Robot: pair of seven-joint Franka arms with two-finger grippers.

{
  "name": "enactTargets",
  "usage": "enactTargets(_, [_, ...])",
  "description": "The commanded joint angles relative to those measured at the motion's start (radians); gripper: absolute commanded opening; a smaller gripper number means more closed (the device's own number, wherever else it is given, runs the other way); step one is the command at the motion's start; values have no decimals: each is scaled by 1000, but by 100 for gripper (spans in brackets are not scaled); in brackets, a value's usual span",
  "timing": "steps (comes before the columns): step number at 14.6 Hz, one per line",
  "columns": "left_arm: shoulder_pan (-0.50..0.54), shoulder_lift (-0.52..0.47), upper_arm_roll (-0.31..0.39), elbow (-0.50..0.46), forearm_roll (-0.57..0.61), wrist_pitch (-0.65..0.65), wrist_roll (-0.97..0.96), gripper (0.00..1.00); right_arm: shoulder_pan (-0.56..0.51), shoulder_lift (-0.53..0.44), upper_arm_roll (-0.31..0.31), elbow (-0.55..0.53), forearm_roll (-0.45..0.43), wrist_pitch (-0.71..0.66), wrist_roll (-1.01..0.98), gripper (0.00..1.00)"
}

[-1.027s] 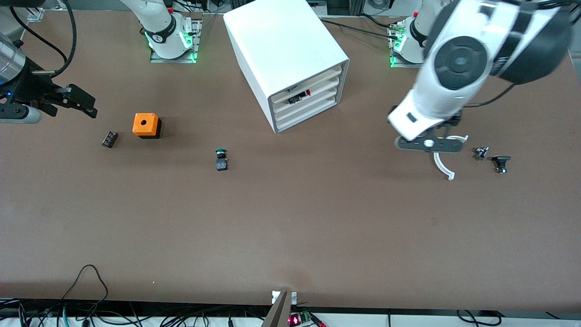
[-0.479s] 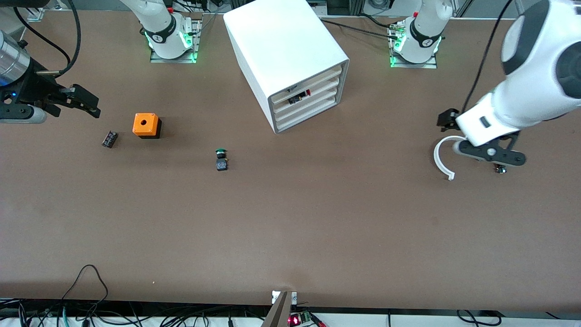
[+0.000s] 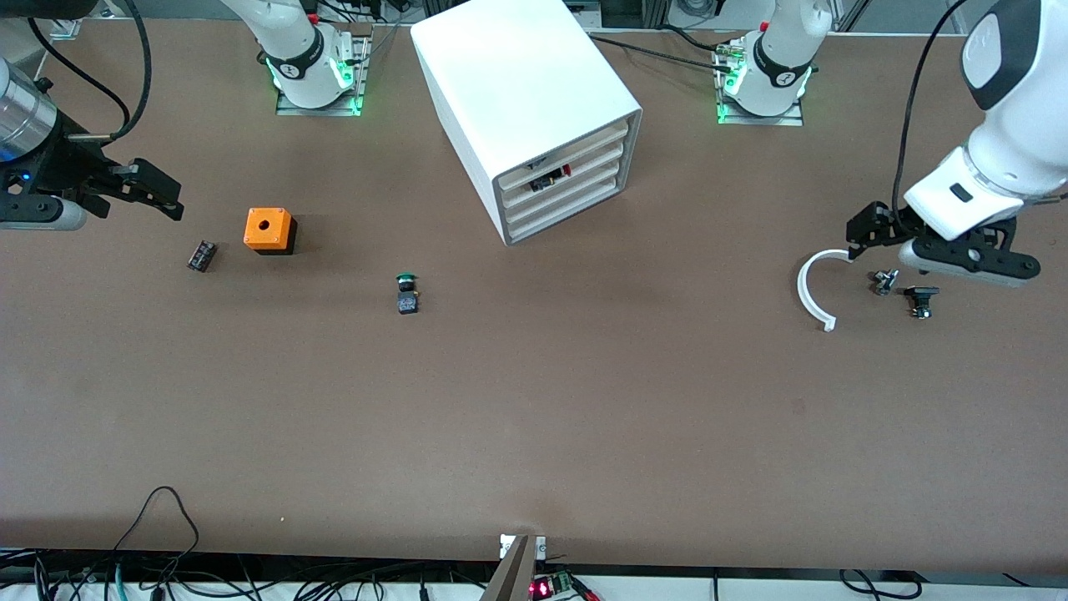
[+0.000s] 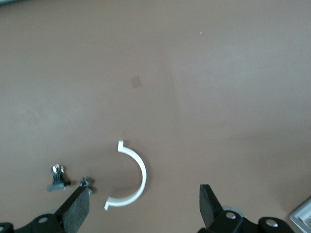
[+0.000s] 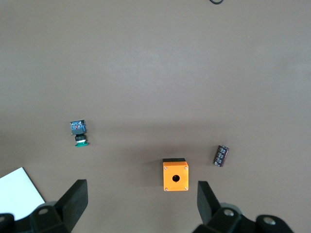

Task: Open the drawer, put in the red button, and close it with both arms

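Observation:
The white cabinet [image 3: 517, 83] stands at the middle of the table, nearer the robots' bases. Its top drawer [image 3: 588, 136] sits pushed in, flush with the fronts below it. The red button [image 3: 552, 176] shows in a dark gap among the drawer fronts; which drawer holds it I cannot tell. My left gripper [image 3: 964, 265] [image 4: 143, 206] hangs open over a white curved strip [image 3: 813, 288] [image 4: 132, 177] at the left arm's end, holding nothing. My right gripper [image 3: 158, 194] [image 5: 141, 201] hovers open and empty at the right arm's end, beside the orange box [image 3: 269, 229] [image 5: 175, 175].
A green-capped button [image 3: 406, 292] [image 5: 78, 133] lies nearer the front camera than the cabinet. A small dark cylinder [image 3: 201, 255] [image 5: 221, 155] lies beside the orange box. Two small black parts [image 3: 884, 280] [image 3: 920, 299] lie by the white strip. Cables hang along the table's front edge.
The left arm has swung away from the cabinet toward its own end of the table, uncovering the white strip. The right gripper has barely shifted. Both grippers stay open.

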Motion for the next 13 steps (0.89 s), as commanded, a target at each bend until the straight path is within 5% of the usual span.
enactTargets(1, [-4, -4, 11, 33, -29, -80, -150, 100, 13, -1, 3, -2, -19, 2, 16, 100])
enactTargets(13, [-17, -10, -24, 69, -20, -111, -152, 100, 13, 7, 2, 6, -16, 2, 17, 100])
